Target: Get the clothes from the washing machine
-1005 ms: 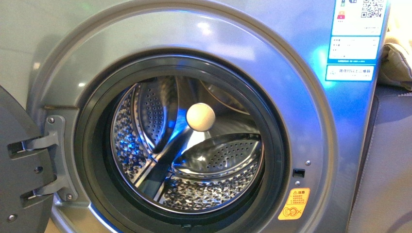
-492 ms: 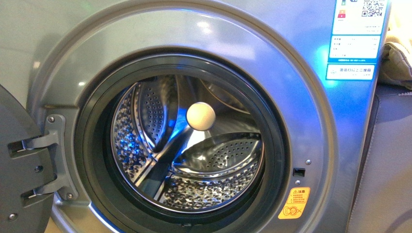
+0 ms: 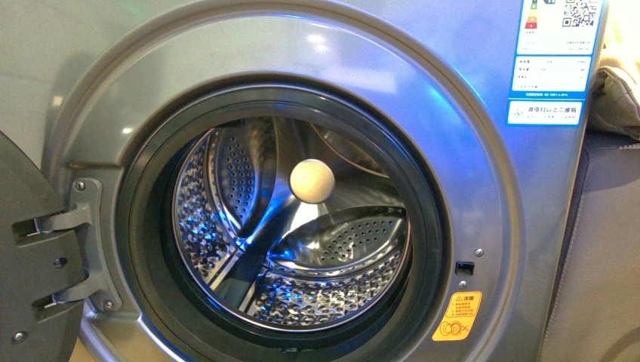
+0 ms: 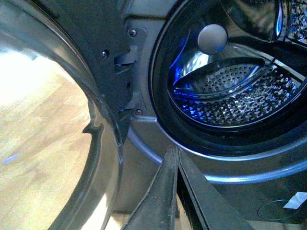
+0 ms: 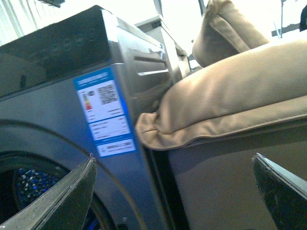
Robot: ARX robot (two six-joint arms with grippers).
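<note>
The washing machine (image 3: 483, 173) has a smooth, satin silver-grey front that catches soft blue glints. Its drum (image 3: 302, 249) is polished, perforated steel, bright and mirror-like, with a matt cream knob (image 3: 312, 181) at the back. The door seal (image 3: 143, 219) looks like dull black rubber. The hinge (image 3: 75, 226) is matt grey. The label (image 3: 547, 68) and orange sticker (image 3: 457, 317) are glossy. Beside the machine, beige cushions (image 5: 230, 100) look soft and smooth.

To my right I see a beige cushion (image 5: 225, 105) lying on dark grey furniture (image 5: 225, 187). Behind it, a window (image 5: 182, 19) gives very bright daylight. Under me the floor (image 4: 43, 158) is light wood.
</note>
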